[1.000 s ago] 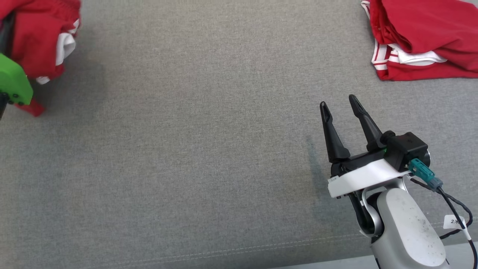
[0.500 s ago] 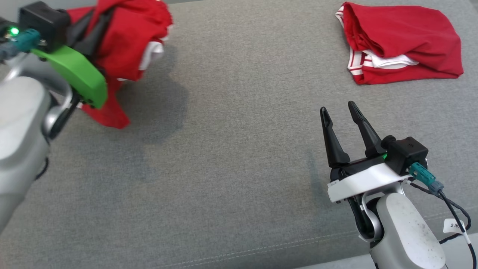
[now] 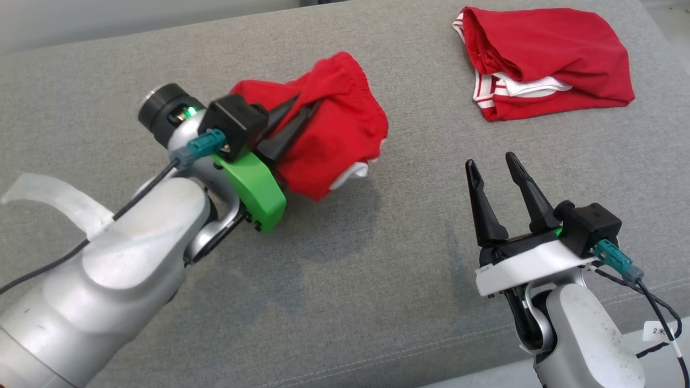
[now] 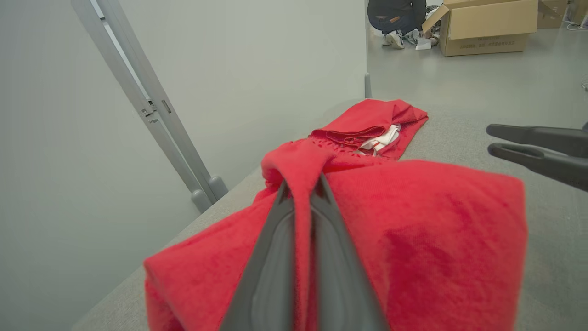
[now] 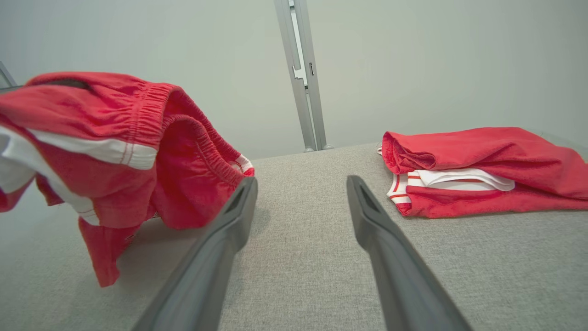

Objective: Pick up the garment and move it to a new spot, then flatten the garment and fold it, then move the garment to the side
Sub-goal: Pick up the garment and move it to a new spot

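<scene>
A red garment (image 3: 337, 132) with white trim hangs bunched from my left gripper (image 3: 304, 105), which is shut on a fold of it well above the grey cloth surface (image 3: 377, 280). In the left wrist view the two fingers (image 4: 275, 257) pinch a red ridge of the garment (image 4: 413, 239). My right gripper (image 3: 493, 164) stands open and empty at the lower right, a little right of the garment. The right wrist view has its fingers (image 5: 229, 216) spread apart, with the garment (image 5: 115, 147) hanging at the left.
A second red garment (image 3: 544, 59) with white stripes lies folded at the back right of the surface; it is also in the wrist views (image 5: 482, 170) (image 4: 367, 122). Behind stand a pale wall and a metal post (image 5: 303, 73). A person (image 4: 395, 18) crouches by a cardboard box (image 4: 482, 23).
The head camera has shifted. My left arm has carried the hanging garment from the far left to the middle, closer to the folded one. The right gripper has stayed open and still.
</scene>
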Controlling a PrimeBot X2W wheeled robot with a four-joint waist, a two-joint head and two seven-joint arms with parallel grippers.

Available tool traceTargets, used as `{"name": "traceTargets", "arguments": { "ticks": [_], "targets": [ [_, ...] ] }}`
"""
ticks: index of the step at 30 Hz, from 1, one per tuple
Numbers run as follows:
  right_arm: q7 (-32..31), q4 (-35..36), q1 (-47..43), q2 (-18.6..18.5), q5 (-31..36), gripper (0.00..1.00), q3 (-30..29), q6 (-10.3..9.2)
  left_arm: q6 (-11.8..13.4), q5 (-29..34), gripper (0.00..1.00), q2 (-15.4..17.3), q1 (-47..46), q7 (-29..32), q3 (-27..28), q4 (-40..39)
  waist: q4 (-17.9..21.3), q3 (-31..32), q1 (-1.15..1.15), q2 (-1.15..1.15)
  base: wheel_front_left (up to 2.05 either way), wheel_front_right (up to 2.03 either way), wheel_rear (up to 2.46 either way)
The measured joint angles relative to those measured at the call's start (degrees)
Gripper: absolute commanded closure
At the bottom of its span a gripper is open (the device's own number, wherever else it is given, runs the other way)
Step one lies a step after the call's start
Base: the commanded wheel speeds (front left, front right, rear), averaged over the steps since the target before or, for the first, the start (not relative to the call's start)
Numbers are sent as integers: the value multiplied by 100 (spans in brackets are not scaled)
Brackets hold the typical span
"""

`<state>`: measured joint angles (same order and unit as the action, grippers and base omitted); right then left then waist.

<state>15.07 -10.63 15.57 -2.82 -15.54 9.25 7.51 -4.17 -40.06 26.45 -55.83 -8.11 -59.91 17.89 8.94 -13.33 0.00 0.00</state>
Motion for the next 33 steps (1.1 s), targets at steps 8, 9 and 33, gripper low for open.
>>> {"name": "traceTargets", "arguments": {
  "ticks": [8,9,33],
  "targets": [
    [0,2,0,-1,-47,0,26,0,25,-212,100,-198,433,-158,-112,327,75,-3,0,0,0,0,0],
    [0,-3,0,0,-51,0,32,0,10,-222,100,-240,501,-197,-142,424,80,-5,0,0,0,0,0],
    [0,-104,-87,0,-48,0,44,0,132,190,0,-869,1585,-683,706,743,-146,286,0,0,0,0,0]
  ]
}}
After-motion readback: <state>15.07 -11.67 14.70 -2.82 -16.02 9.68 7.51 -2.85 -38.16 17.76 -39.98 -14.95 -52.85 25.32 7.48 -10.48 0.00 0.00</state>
